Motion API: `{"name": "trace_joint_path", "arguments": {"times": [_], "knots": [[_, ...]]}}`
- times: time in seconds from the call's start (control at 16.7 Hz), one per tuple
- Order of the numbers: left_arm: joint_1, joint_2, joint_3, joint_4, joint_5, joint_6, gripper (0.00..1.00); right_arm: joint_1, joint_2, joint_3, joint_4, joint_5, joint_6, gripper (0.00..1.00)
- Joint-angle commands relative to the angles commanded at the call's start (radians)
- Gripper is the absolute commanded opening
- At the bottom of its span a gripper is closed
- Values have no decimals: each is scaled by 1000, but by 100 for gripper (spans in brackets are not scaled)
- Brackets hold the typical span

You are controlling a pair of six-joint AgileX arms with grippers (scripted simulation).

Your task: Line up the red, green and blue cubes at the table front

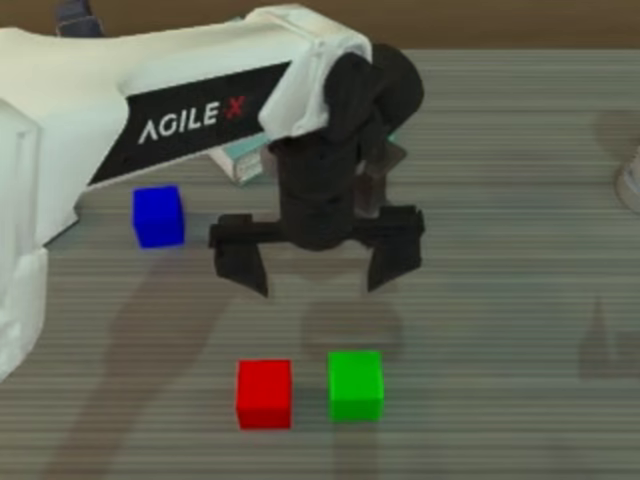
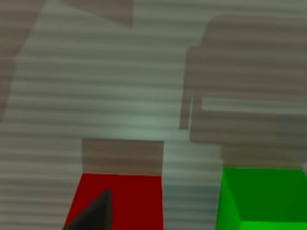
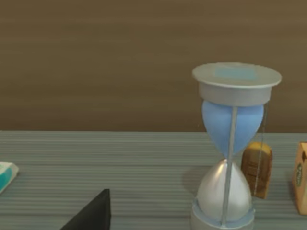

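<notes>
The left tool (image 1: 318,262) hangs released and empty above the worktop's (image 1: 520,300) middle. Red cube (image 1: 264,393) and green cube (image 1: 356,385) sit side by side near the front edge; the blue cube (image 1: 158,216) lies farther back, toward the left edge. I'd centre the fingers squarely over blue before descending, then place it in line beside the pair.

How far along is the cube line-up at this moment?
Done: the red cube and green cube sit side by side, slightly apart, near the table front. In hand: nothing; the left gripper hangs open and empty above them. Left: the blue cube sits farther back on the left, outside the row. The right gripper is not visible from above.
</notes>
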Motion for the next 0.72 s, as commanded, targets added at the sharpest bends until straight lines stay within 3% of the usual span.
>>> {"name": "trace_joint_path", "arguments": {"times": [0.42, 0.54, 0.72], "knots": [[430, 190, 273, -95, 3, 341, 100, 0, 0, 0, 0, 0, 0, 100], [488, 217, 322, -107, 3, 399, 100, 0, 0, 0, 0, 0, 0, 100], [503, 224, 337, -110, 3, 414, 100, 0, 0, 0, 0, 0, 0, 100]]}}
